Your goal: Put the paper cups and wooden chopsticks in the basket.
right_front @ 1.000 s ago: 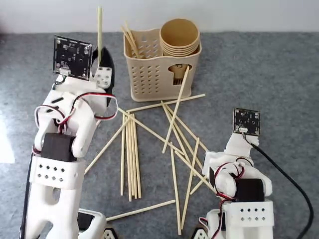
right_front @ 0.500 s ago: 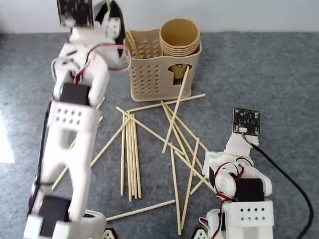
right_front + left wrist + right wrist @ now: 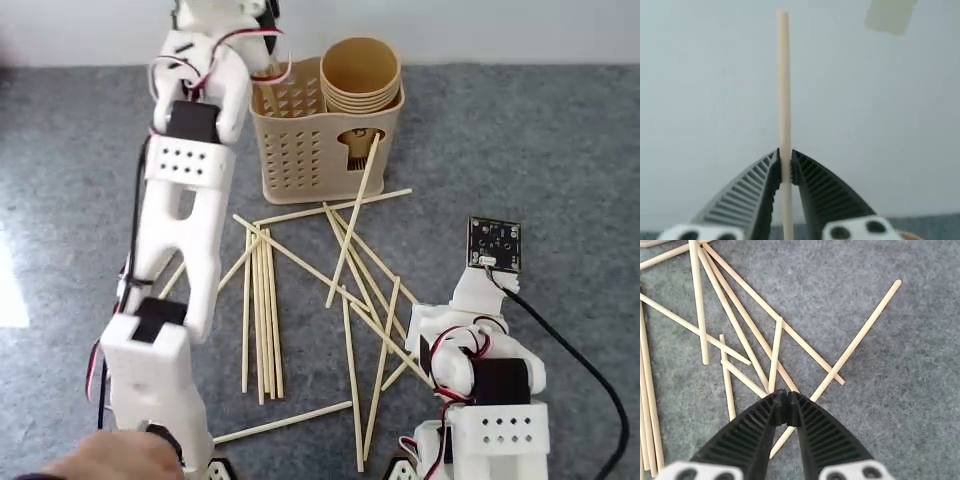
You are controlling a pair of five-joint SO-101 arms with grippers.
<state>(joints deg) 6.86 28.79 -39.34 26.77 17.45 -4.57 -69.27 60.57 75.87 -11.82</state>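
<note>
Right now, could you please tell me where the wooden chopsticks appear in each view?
High view: loose chopsticks scattered mid-table, in front of the basket.
Left wrist view: one chopstick clamped in the left hand.
Right wrist view: the loose chopsticks crisscross beyond the shut right hand.
Shared landmark: the grey table cover.

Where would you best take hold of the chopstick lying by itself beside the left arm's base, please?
Grip the chopstick at its middle, coming straight down from above and closing across its width. It lies flat on the grey mat, and its middle has bare mat on both sides, while one end runs close to the other chopsticks.
</note>
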